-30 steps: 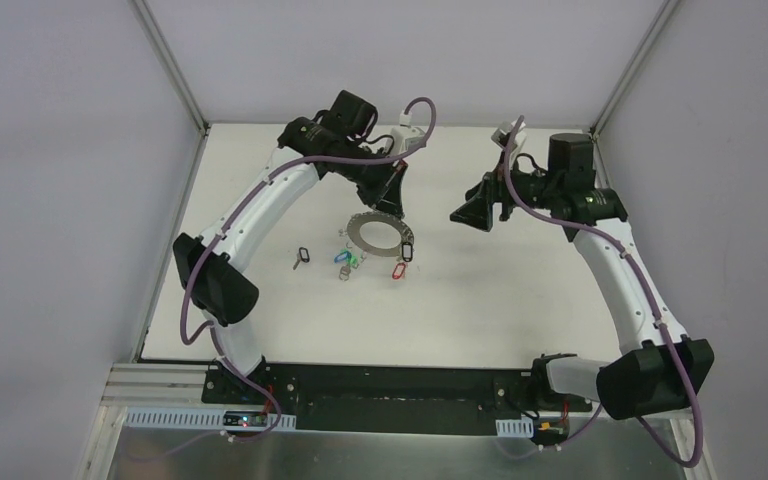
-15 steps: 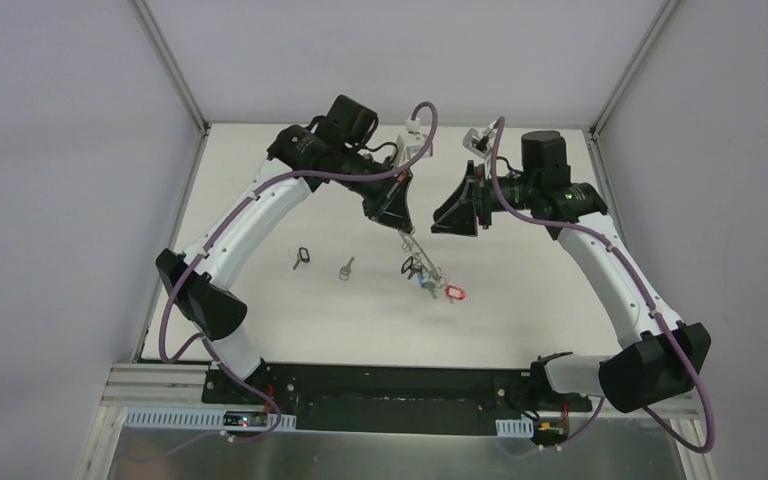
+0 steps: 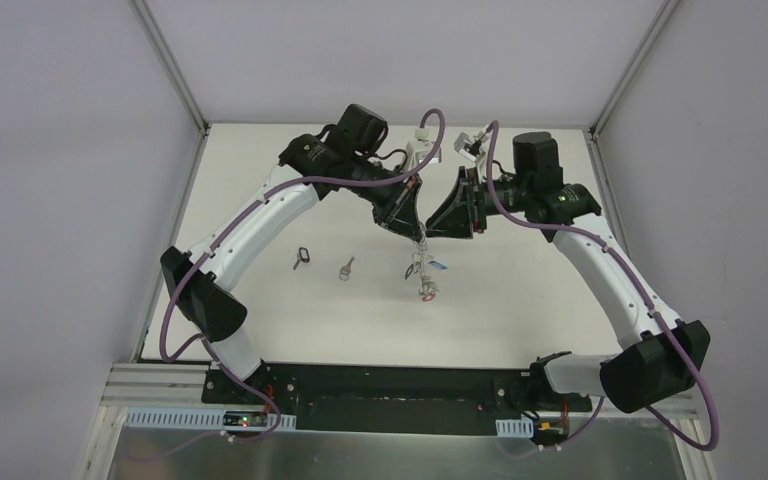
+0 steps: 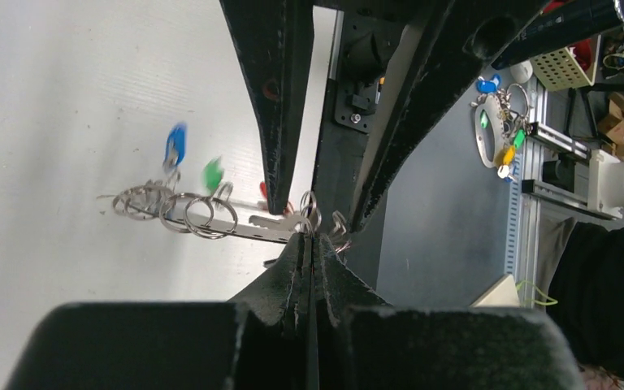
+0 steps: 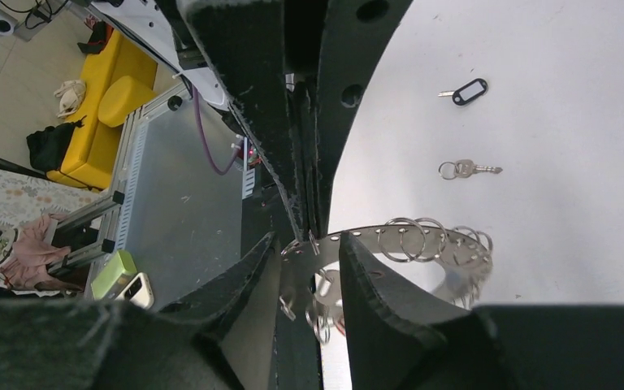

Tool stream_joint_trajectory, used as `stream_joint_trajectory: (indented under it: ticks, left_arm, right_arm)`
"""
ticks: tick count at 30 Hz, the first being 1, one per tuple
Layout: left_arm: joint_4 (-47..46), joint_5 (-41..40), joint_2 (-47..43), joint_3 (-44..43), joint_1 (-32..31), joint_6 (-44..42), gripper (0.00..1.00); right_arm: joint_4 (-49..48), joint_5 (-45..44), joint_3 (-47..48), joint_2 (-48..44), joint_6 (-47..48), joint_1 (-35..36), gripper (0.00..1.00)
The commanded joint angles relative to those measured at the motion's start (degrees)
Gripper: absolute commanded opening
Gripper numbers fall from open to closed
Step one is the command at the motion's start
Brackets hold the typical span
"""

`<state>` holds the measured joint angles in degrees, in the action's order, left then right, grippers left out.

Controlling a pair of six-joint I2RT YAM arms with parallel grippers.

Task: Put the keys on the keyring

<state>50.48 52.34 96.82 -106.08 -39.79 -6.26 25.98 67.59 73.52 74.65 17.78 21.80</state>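
Left of centre in the overhead view, two loose keys lie on the white table point(image 3: 520, 300): a plain silver key point(image 3: 345, 268) and, just left of it, a black-tagged key point(image 3: 301, 258). To their right hangs the keyring point(image 4: 264, 231), a curved perforated metal band strung with small rings, a blue tag point(image 4: 175, 145) and a green tag point(image 4: 212, 174). Further back, the left gripper point(image 4: 309, 244) pinches the band's upper end, jaws pressed tight. The right gripper point(image 5: 309, 240) faces it with jaws parted around that same end; whether they touch the band cannot be told.
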Motion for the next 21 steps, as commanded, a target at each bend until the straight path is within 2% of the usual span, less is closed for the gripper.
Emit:
stream_joint_trajectory:
  ticks: [1,12,21]
  left_arm:
    - [-5.6,4.0,-3.5,0.8,-0.4,4.2,0.0]
    - [-7.2,4.7,-3.7,1.7,-0.4,5.6,0.0]
    - [-8.0,4.8,-3.5,2.4,-0.5,6.1,0.0]
  right_arm:
    - [-1.7,3.0,-0.9,-1.2,1.6,0.5,0.35]
    - [-1.1,2.9,-3.8,-2.6,4.2,0.4,0.33]
    - [-1.6,4.3,-4.0,-2.5,3.7,0.4,0.21]
